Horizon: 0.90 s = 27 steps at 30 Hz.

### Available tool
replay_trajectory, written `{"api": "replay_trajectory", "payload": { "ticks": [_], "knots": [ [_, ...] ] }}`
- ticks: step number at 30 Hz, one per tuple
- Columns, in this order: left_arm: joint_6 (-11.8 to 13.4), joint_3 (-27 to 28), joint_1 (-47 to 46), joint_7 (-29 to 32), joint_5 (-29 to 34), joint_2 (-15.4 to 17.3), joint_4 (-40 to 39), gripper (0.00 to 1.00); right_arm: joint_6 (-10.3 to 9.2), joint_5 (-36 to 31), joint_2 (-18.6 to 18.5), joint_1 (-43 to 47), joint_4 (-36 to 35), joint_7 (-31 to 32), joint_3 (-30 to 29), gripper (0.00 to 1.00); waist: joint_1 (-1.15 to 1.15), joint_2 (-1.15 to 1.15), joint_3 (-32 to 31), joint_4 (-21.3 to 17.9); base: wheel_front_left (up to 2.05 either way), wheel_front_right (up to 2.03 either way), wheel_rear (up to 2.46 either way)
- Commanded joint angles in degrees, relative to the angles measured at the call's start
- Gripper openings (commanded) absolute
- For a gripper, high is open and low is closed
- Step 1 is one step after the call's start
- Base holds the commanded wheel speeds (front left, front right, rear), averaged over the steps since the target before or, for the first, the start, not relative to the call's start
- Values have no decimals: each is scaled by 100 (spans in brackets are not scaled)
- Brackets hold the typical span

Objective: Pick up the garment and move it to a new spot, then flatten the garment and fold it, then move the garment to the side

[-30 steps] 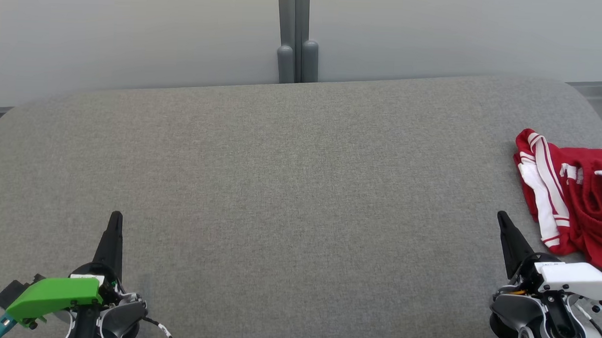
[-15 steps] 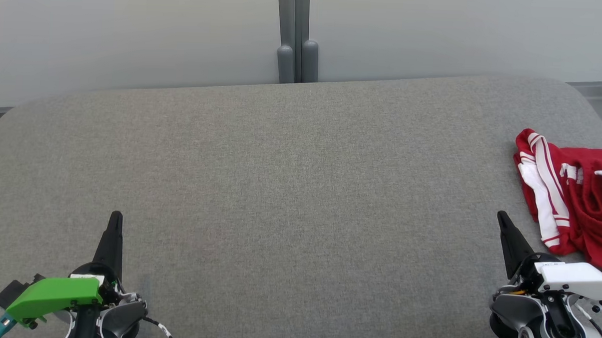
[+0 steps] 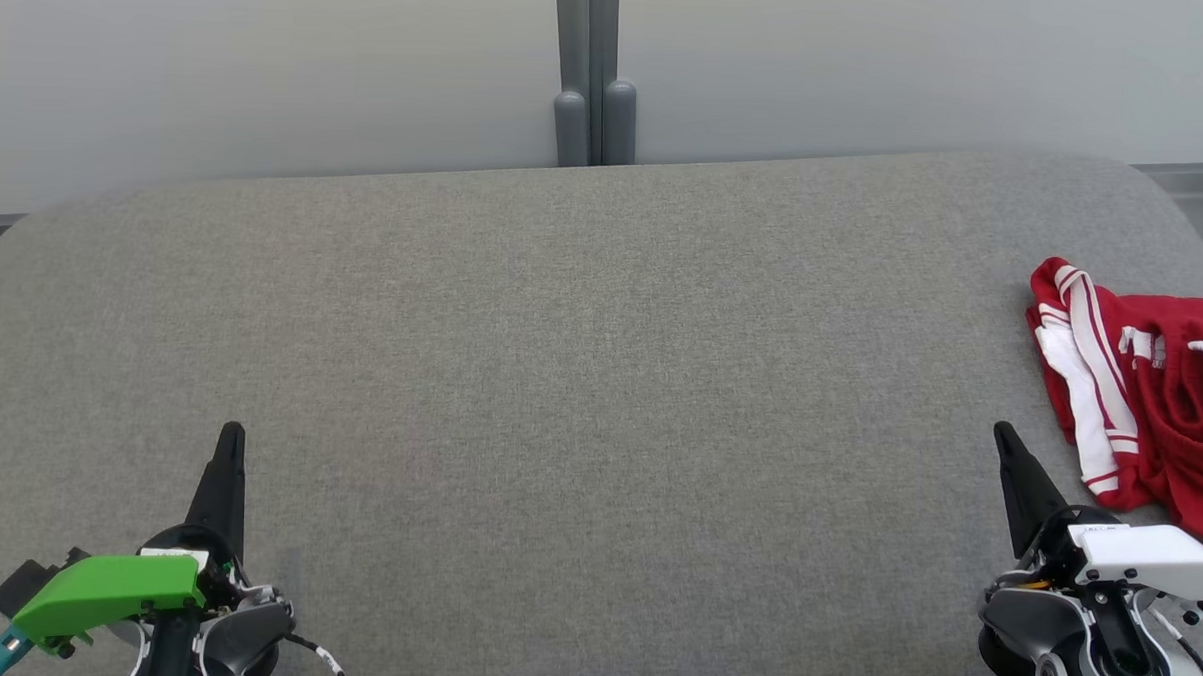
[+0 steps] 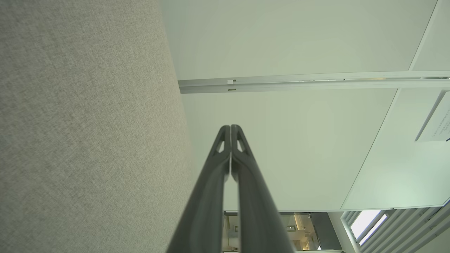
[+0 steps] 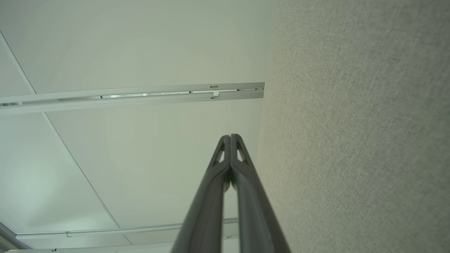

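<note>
The garment (image 3: 1150, 387), red with white stripes, lies crumpled at the right edge of the grey fabric surface (image 3: 580, 377), partly cut off by the head view's border. My right gripper (image 3: 1004, 434) is shut and empty, low at the right, its tips a short way left of and below the garment. At the lower left my left gripper (image 3: 231, 433) is shut and empty, far from the garment. The left wrist view has the left gripper (image 4: 230, 127) with fingertips pressed together, and the right wrist view has the right gripper (image 5: 230, 136) the same way.
A pale wall panel with a grey vertical post (image 3: 591, 72) rises behind the surface's far edge. The surface has rounded corners; its right edge runs just past the garment. A wide stretch of bare grey fabric lies between the two grippers.
</note>
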Motion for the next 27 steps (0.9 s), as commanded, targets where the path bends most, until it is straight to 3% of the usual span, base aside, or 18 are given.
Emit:
{"api": "replay_trajectory", "payload": {
  "ticks": [1,27],
  "knots": [
    [-24,25,-63,10,-9,38,-25,0,2,27,-23,64,-23,24,-9,0,0,0,0,0,0,0,0],
    [-24,24,-62,10,-10,38,-25,0,2,27,-23,64,-22,24,-9,0,0,0,0,0,0,0,0]
  ]
}}
